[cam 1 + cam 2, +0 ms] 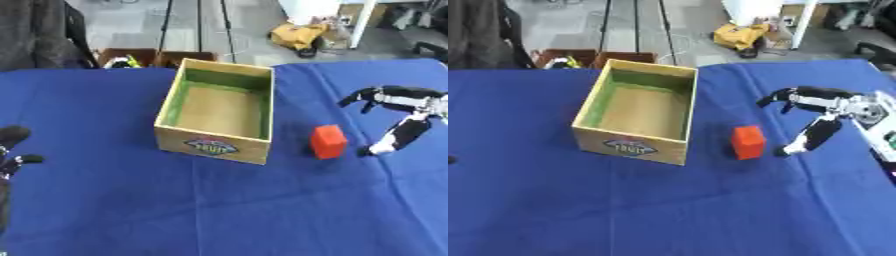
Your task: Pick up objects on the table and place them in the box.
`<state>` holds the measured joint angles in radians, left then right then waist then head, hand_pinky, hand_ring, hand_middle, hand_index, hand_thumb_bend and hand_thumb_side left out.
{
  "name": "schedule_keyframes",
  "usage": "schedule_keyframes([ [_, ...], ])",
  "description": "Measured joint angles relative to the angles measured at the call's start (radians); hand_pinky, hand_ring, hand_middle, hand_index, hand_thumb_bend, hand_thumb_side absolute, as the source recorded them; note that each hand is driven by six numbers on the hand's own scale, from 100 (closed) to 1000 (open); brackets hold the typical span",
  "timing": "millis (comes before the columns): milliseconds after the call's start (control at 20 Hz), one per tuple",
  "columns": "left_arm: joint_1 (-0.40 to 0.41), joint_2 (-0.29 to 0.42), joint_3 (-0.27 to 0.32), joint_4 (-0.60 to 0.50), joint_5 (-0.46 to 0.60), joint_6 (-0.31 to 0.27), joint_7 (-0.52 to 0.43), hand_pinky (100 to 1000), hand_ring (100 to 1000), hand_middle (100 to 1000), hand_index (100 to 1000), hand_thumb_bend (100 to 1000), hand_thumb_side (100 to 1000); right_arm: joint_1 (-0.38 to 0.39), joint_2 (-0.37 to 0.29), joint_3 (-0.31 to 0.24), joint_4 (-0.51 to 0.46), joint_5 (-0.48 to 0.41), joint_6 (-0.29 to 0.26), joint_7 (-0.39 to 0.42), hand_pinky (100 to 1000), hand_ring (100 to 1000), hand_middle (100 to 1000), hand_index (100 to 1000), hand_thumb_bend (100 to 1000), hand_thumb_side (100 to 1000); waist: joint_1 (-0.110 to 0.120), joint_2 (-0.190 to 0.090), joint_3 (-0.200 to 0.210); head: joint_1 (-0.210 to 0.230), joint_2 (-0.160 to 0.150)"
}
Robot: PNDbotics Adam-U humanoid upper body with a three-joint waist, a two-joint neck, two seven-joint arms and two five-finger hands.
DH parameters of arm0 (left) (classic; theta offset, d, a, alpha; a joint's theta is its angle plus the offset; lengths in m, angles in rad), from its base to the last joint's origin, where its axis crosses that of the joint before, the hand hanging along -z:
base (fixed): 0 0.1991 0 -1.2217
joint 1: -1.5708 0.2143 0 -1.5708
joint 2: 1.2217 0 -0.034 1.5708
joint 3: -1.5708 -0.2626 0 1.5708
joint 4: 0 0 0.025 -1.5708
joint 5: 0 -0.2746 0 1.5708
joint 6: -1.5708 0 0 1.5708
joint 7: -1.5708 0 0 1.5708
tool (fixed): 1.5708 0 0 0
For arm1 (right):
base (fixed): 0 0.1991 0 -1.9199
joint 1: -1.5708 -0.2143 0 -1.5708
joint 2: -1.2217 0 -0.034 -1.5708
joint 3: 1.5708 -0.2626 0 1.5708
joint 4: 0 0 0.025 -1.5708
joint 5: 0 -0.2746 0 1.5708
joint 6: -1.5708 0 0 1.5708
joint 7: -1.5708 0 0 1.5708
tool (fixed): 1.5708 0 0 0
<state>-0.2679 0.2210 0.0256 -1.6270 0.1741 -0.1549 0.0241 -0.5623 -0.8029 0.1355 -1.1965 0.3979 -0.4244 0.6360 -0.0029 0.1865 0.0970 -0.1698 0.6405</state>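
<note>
A red block [329, 141] stands upright on the blue tablecloth, just right of the wooden box [259, 88]. The box is open-topped, green inside, with a fruit label on its front, and nothing shows in it. My right hand [820, 107] comes in from the right, open, fingers and thumb spread. Its thumb tip hangs close to the cloth a little right of the block, not touching it. My left hand [12, 150] hangs at the left edge, raised above the cloth, with fingers relaxed.
The blue cloth [219, 205] covers the whole table. Beyond the far edge are brown crates [131, 56], tripod legs and a yellow bag [297, 35] on the floor.
</note>
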Motion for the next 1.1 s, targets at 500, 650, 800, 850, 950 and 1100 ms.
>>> schedule_keyframes([
  [500,-0.006,0.0,-0.003,0.0,0.0,0.002,-0.003,563,846,685,741,726,802,-0.028,0.05,0.025,0.06,0.071,-0.035,0.006,786,981,878,943,562,304,0.005,0.002,0.016,-0.013,-0.008],
  [650,-0.006,0.0,-0.004,0.0,0.0,0.003,-0.004,563,846,685,741,726,802,-0.043,0.065,0.025,0.082,0.086,-0.041,0.0,779,970,866,933,542,304,0.006,0.002,0.022,-0.018,-0.009],
  [800,-0.007,0.0,-0.007,0.0,0.0,0.004,-0.005,563,846,685,741,726,805,-0.057,0.074,0.025,0.1,0.101,-0.047,-0.006,760,930,837,908,496,291,0.006,0.002,0.028,-0.023,-0.009],
  [850,-0.007,0.0,-0.009,0.0,0.0,0.004,-0.005,563,846,685,741,730,809,-0.06,0.076,0.025,0.105,0.106,-0.048,-0.008,742,918,822,900,475,260,0.006,0.002,0.028,-0.025,-0.01],
  [950,-0.007,0.0,-0.009,0.0,0.0,0.005,-0.006,563,846,685,741,727,802,-0.063,0.081,0.025,0.115,0.114,-0.05,-0.012,691,876,782,874,381,241,0.006,0.002,0.029,-0.026,-0.01],
  [1100,-0.008,0.0,-0.009,0.0,0.0,0.005,-0.006,563,846,684,741,727,802,-0.063,0.086,0.025,0.13,0.126,-0.047,-0.017,651,818,743,855,322,197,0.006,0.002,0.032,-0.027,-0.01],
])
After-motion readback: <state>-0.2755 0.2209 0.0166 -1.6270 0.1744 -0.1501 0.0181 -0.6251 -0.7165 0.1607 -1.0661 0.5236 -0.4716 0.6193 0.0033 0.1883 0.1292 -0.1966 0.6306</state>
